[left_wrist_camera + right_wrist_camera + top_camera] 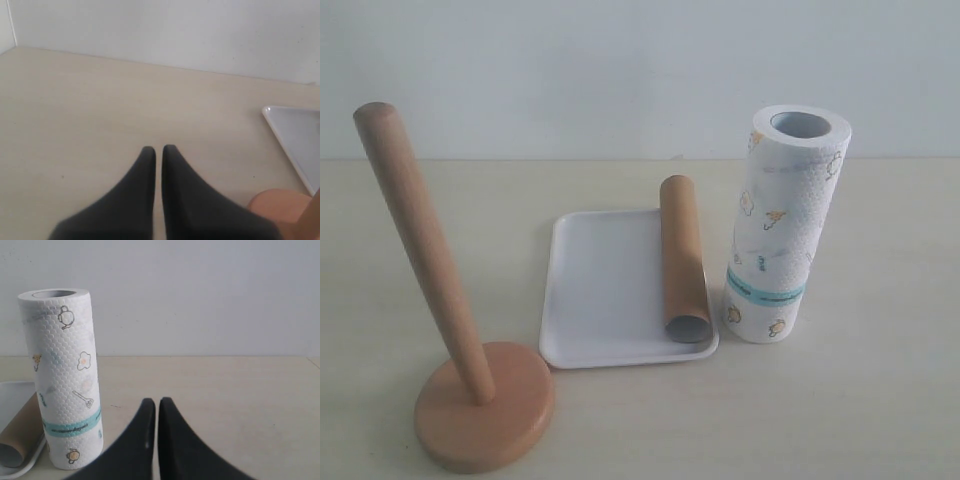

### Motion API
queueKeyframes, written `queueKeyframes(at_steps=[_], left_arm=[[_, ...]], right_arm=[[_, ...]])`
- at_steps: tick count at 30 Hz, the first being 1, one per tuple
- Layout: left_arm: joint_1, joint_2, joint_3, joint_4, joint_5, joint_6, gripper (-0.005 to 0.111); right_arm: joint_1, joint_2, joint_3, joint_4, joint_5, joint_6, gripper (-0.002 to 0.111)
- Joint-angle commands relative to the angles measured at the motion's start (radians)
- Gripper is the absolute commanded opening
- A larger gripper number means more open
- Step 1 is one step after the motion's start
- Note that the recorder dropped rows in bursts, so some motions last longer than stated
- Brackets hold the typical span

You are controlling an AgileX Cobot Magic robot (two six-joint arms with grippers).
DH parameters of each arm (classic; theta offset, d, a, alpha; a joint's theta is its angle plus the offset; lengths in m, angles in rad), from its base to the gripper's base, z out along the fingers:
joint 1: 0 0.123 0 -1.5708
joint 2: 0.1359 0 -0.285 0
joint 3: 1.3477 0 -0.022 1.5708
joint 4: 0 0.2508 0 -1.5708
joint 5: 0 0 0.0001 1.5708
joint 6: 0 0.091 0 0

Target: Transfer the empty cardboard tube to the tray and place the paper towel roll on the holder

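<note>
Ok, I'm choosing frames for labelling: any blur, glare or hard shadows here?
Exterior view: soft even light, faint shadows, no glare. Left wrist view: black left gripper and light-brown wooden holder base blurred. Right wrist view: white embossed paper towel roll sharp, black right gripper soft-edged.

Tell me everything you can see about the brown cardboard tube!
The cardboard tube is a slim, plain brown cylinder. It is hollow, and its round open end faces the exterior camera and shows a greyish inside. It looks like smooth card with no dents. It lies flat on its side in the white tray, along the tray's right edge, with its far end at about the back rim. The paper towel roll stands just beside it, but I cannot tell whether they touch.
</note>
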Motion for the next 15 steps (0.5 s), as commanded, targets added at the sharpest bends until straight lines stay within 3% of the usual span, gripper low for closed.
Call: queueKeyframes(at_steps=[1,15], left_arm=[[0.002,-0.003,0.004,-0.003,0.004,0.008,0.004],[0.002,-0.003,0.004,-0.003,0.004,0.008,0.004]], right_arm=[[-0.003,-0.005,-0.001,-0.006,-0.009,0.0,0.003],[-0.003,-0.005,-0.001,-0.006,-0.015,0.0,0.003]])
